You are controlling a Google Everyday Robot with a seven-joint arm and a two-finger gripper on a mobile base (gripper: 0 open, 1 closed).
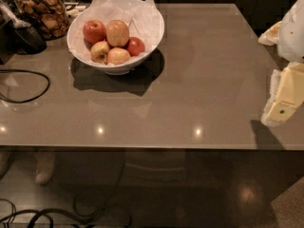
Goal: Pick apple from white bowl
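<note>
Inspection from the table's near side: the gripper [278, 109] hangs at the right edge of the table [204, 80], well apart from the white bowl [159, 32], which stands at the far left. The jaws are apart. The apple [118, 33], pale yellow-orange with a pink blush, sits in the middle of the bowl and rises above its neighbours. A deep red apple [94, 31] touches it on the left, another red one [135, 46] lies just beside it on the right, and two smaller pink-blushed yellow apples [110, 54] press in at the front. Principal risk: the fruit is packed close, so the jaws may have no free gap at its flanks and could close on a neighbour or knock it aside. Second risk: the crinkled paper lining [142, 14] stands up past the rim and could snag during descent, dragging paper or bowl. Third: the skin looks smooth and rounded, so an off-centre grip could let the apple slip out. A cookie jar [45, 11] stands near the bowl's far left side, within reach of an overshoot.
</note>
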